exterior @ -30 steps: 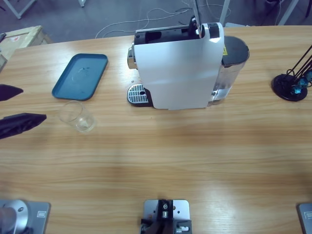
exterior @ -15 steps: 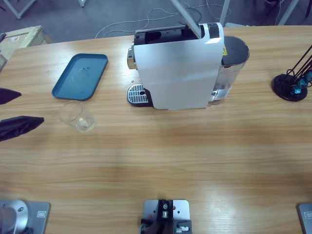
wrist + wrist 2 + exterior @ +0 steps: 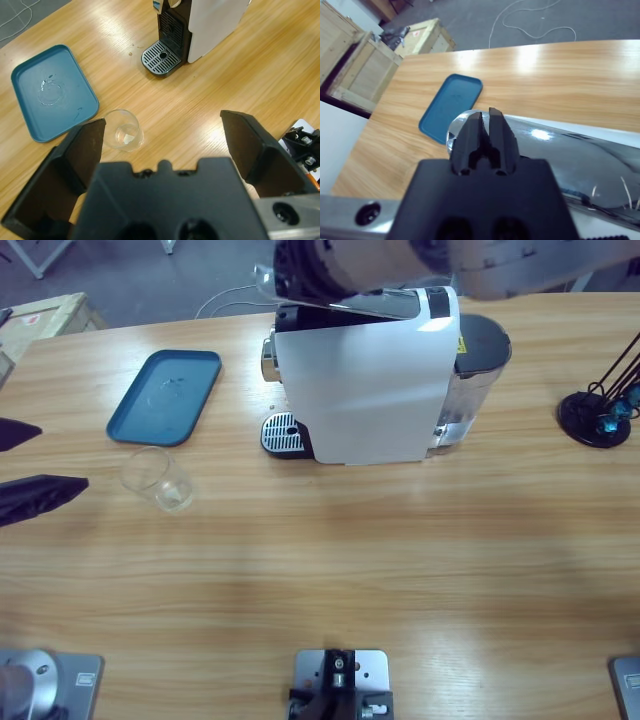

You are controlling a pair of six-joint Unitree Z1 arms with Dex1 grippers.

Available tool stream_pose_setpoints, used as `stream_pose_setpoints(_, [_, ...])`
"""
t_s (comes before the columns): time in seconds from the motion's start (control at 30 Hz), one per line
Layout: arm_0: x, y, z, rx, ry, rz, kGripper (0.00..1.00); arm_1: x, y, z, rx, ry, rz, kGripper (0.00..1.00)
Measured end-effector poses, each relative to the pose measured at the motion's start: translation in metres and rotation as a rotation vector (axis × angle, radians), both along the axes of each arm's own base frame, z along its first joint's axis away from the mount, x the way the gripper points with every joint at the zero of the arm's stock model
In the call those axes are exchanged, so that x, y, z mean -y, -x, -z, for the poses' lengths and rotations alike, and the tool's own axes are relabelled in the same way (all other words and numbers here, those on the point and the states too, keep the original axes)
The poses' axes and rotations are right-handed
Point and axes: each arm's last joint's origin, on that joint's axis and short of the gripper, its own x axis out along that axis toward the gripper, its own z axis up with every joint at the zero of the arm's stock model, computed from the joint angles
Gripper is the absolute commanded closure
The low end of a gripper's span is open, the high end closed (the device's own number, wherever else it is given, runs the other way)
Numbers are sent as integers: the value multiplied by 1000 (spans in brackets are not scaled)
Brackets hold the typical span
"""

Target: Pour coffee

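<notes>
Left gripper [image 3: 25, 465] [image 3: 162, 135]: at the 9 o'clock edge of the tabletop [image 3: 330, 560] in the high view. Its jaws stand wide apart and hold nothing.

Glass [image 3: 158, 478] [image 3: 123, 130]: upright on the tabletop, near the left gripper at its 3 o'clock in the high view. In the left wrist view it stands ahead of the gap between the jaws, nearer the left-hand jaw, apart from both. It is clear. A pale patch shows at its bottom; whether that is coffee cannot be told.

Tray [image 3: 166, 395] [image 3: 52, 92] [image 3: 451, 107]: blue, flat on the tabletop at 12 o'clock from the glass, just beside it and not touching. A faint wet ring marks its floor in the left wrist view.

Machine [image 3: 365, 390] [image 3: 212, 22]: white, boxy, at 2 o'clock from the glass, well apart from it. Its grey drip grate [image 3: 282, 433] [image 3: 161, 58] projects from the base toward the tray side and carries nothing. A dark tank [image 3: 480, 360] sits at its 3 o'clock side.

Right gripper [image 3: 290, 265] [image 3: 486, 131]: above the machine's top at the 12 o'clock edge of the high view. Its jaws are closed together, tips over the chrome lever [image 3: 345, 305] [image 3: 570, 155], which lies along the machine's top. Contact with the lever cannot be told.

Black stand [image 3: 598, 412]: at the 3 o'clock edge of the tabletop.
</notes>
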Motion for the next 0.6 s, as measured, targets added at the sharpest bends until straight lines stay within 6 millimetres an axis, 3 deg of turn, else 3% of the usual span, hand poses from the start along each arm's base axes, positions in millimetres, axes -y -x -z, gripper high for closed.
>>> stream_pose_setpoints(0.6, [0,0,-4,-1,17,-8,13,-5,-2,9,-98,79,-3,1000])
